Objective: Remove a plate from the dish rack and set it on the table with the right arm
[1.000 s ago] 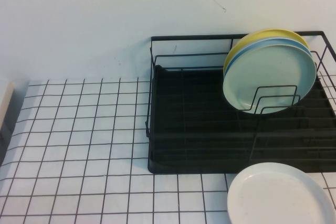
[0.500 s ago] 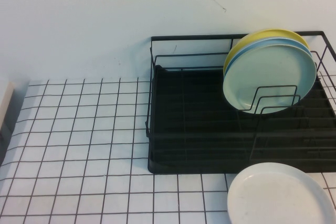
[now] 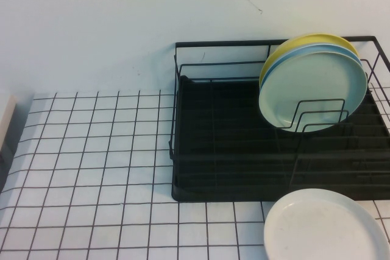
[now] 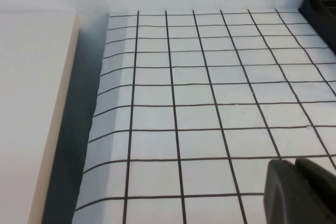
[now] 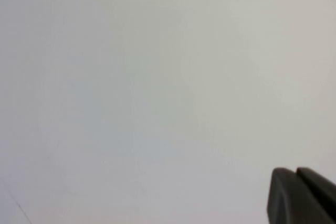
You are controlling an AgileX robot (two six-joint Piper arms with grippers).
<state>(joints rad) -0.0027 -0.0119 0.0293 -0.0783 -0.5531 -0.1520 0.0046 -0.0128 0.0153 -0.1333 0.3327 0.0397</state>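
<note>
The pale mint-green plate [image 3: 317, 86] stands upright in the black wire dish rack [image 3: 231, 150], foremost in a stack at the rack's back right. A light blue plate [image 3: 304, 50] and a yellow plate [image 3: 308, 39] stand right behind it. Neither arm shows in the high view. My left gripper [image 4: 295, 167] is shut and empty, low over the gridded table [image 4: 199, 114] left of the rack. My right gripper [image 5: 296, 174] is shut and empty, facing a plain pale surface; no plate or rack shows in its view.
A white plate [image 3: 326, 226] lies flat on the table in front of the rack's right end. A cream board [image 4: 31, 103] lies beside the table's left edge. A corner of the rack [image 4: 320, 3] shows in the left wrist view.
</note>
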